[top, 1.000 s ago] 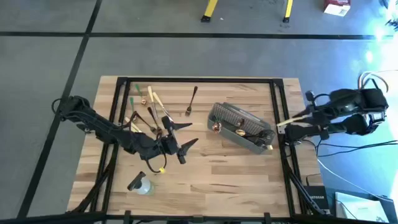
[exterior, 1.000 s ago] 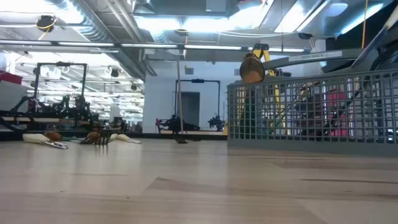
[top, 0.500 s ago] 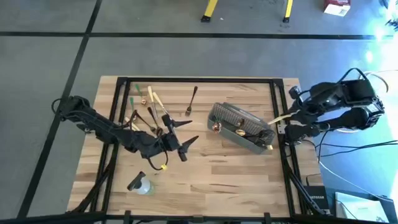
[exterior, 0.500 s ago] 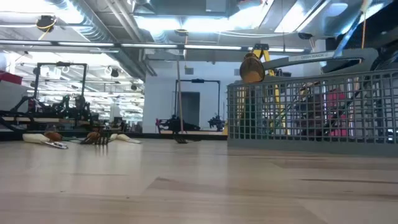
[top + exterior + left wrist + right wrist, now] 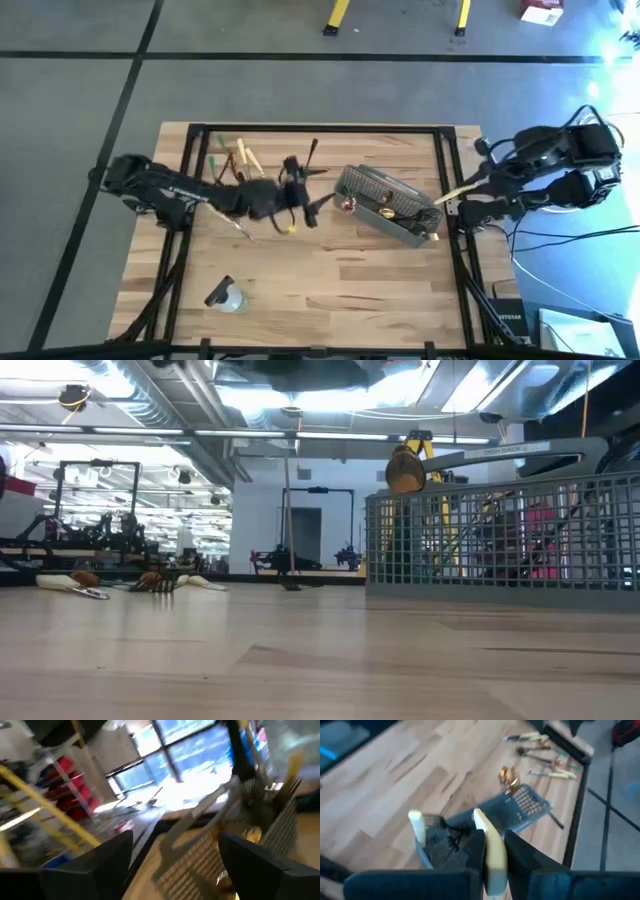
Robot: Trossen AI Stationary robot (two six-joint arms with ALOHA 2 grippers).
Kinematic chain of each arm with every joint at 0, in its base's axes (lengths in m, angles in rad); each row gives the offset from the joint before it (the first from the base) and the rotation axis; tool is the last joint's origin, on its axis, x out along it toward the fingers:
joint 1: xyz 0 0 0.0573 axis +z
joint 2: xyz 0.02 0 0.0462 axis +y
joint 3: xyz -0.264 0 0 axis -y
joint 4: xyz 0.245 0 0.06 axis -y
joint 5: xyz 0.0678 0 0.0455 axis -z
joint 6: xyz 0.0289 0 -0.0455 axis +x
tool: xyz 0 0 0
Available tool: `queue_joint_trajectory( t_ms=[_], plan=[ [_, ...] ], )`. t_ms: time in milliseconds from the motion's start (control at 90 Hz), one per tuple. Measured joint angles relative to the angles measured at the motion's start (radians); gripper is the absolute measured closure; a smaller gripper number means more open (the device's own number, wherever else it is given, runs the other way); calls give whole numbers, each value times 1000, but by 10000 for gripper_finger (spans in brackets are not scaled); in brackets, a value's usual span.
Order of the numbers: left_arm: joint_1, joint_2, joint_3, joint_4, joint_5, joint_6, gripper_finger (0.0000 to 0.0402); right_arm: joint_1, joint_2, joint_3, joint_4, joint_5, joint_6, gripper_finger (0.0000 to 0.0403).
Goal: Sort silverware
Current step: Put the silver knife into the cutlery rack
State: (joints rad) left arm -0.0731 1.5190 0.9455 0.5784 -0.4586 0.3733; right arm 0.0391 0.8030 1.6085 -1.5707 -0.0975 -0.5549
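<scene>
The left gripper hangs with fingers spread wide and holding nothing over the pale wooden table, between the scattered tan, black and green slim utensils far left and the grey wire-mesh basket right of centre. 1 black fork lies just beyond it. The right gripper, off the table's right edge just beside the basket, is clamped on a pale tan utensil. More tan utensils stand in the basket. A small clear bottle lies near left.
</scene>
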Motion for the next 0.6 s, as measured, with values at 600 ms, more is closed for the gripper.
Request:
queue_joint_trajectory(
  t_ms=[600],
  plan=[
    [166,68,76,-290,145,-714,124,0,39,157,-1,53,27,373]
  ],
)
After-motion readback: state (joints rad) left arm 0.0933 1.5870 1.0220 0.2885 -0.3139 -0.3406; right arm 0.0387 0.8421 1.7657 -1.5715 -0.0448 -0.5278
